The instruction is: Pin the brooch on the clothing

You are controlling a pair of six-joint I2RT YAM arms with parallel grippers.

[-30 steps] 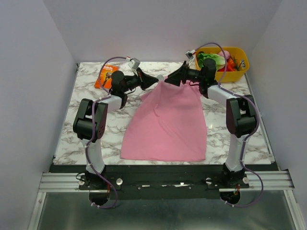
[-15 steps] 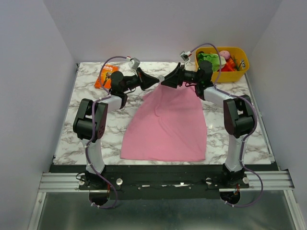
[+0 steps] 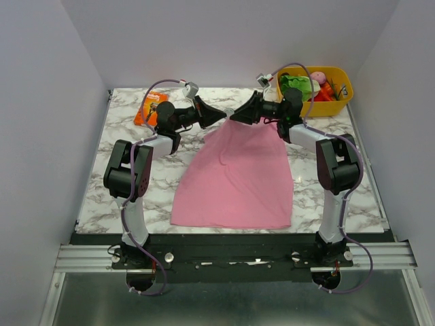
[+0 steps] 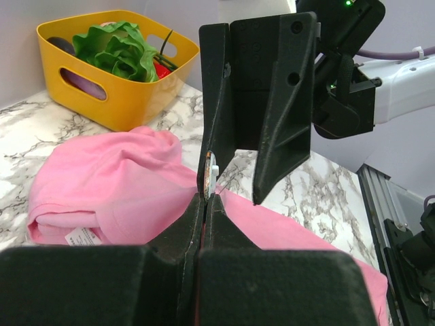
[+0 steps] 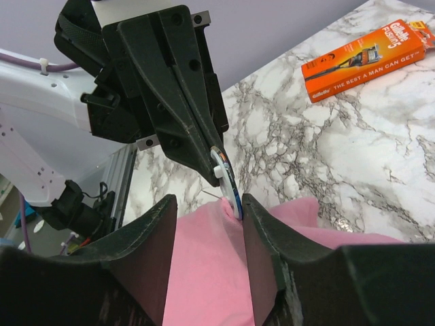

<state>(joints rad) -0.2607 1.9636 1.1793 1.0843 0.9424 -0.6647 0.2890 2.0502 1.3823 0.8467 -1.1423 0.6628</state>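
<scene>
Two grippers faced tip to tip above the shirt's far edge. The left gripper was clamped on the brooch, held edge-on in the air; the right gripper stood parted, jaws straddling it. This looked like a handover: the right should close squarely on the disc before the left lets go. The wrist views showed the brooch; the top view showed it too

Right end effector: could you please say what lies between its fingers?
The brooch, held by the left end effector, with the shirt behind it, as the right wrist view shows.
</scene>
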